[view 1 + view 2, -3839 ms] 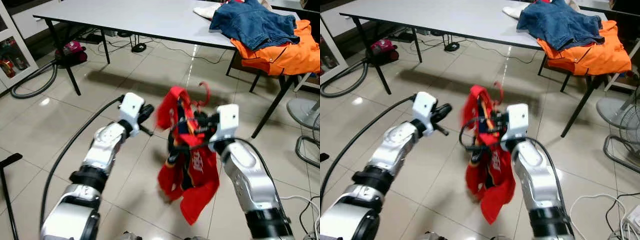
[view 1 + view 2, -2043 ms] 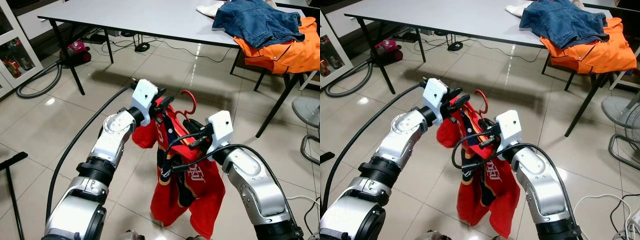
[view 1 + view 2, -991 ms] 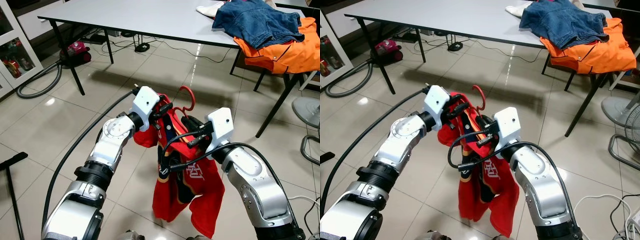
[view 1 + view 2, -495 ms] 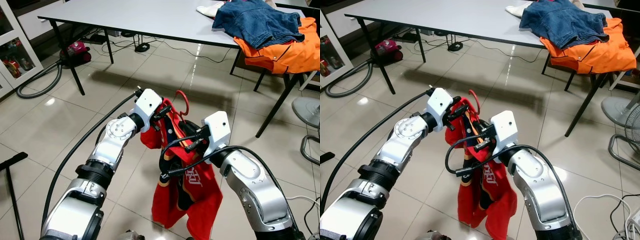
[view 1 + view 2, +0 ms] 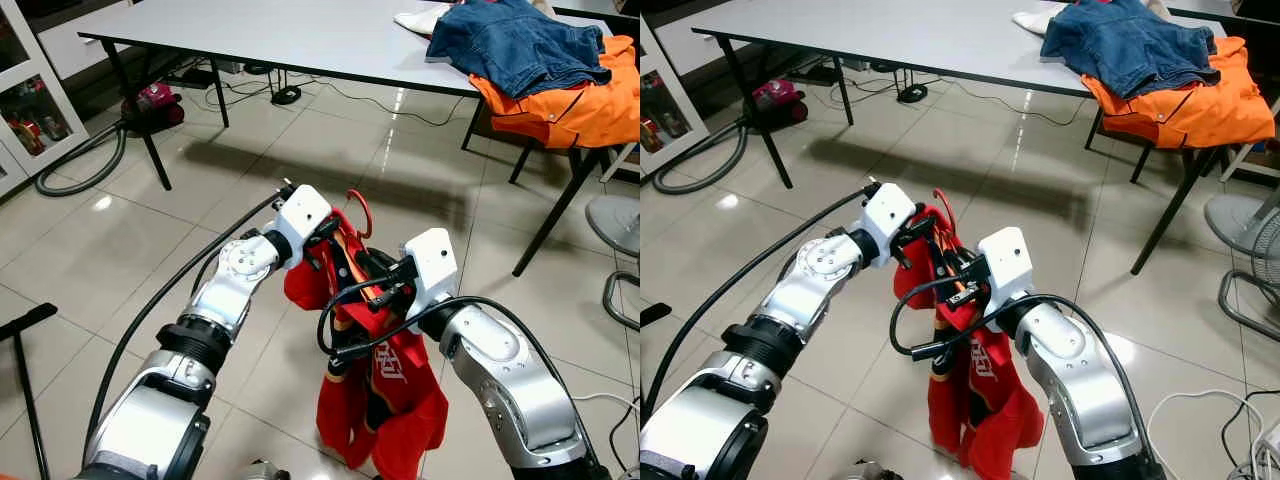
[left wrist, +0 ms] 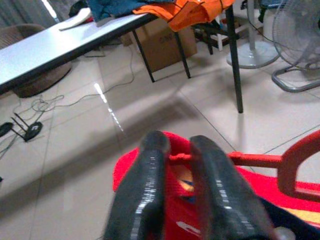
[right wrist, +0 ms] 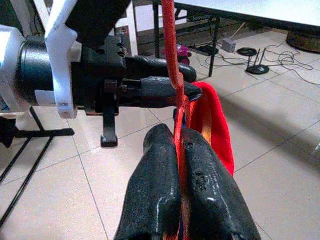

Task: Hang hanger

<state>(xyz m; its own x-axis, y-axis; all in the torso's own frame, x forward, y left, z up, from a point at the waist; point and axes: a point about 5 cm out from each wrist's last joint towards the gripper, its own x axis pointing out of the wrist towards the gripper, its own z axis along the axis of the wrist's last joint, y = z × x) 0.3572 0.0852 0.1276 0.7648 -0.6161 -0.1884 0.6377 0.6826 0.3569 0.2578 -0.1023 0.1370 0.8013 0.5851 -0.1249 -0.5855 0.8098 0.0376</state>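
Observation:
A red hanger carries a red jersey that dangles over the tiled floor in front of me. My left gripper is still parted at the hanger's left shoulder and the red cloth there; its wrist view has the red bar passing behind the parted black fingers. My right gripper is shut on the hanger just below the hook, and the thin red hook stem rises between its fingers. The two grippers are almost touching.
A long grey table stands ahead, with blue jeans and an orange garment heaped at its right end. A vacuum cleaner and hose lie under its left side. A fan stands right, a black stand left.
My left gripper, apart from the hanger at first, came across to its left shoulder. Since then both grippers have drawn closer together and the jersey hangs about as high as before.

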